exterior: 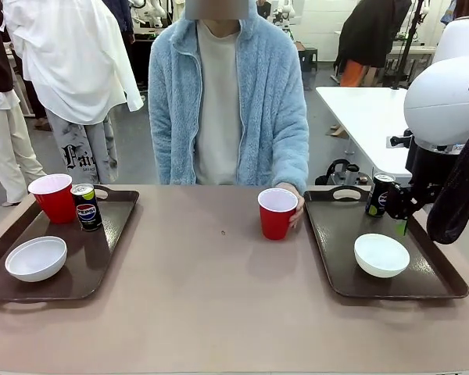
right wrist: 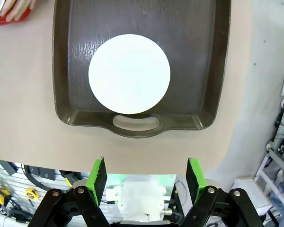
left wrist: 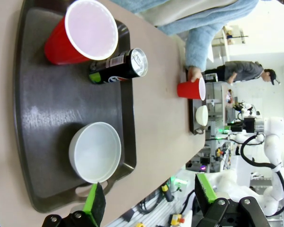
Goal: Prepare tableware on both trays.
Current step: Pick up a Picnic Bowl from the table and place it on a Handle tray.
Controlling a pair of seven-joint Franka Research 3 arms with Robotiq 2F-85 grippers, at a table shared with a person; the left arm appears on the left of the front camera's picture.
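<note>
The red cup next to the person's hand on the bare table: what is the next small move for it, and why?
Probably the red cup should go onto the right tray. That tray holds a bowl and a can but no cup, while the left tray already has all three. The person's hand touches the cup, so the person may place it.

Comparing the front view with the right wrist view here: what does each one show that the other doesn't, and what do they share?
Front view alone: the left tray holding a red cup, a Pepsi can and a bowl; a second Pepsi can on the right tray.

Right wrist view alone: the tools and cables past the table edge.

Both: the right tray, its white bowl, and the person's hand on the red cup beside it.
</note>
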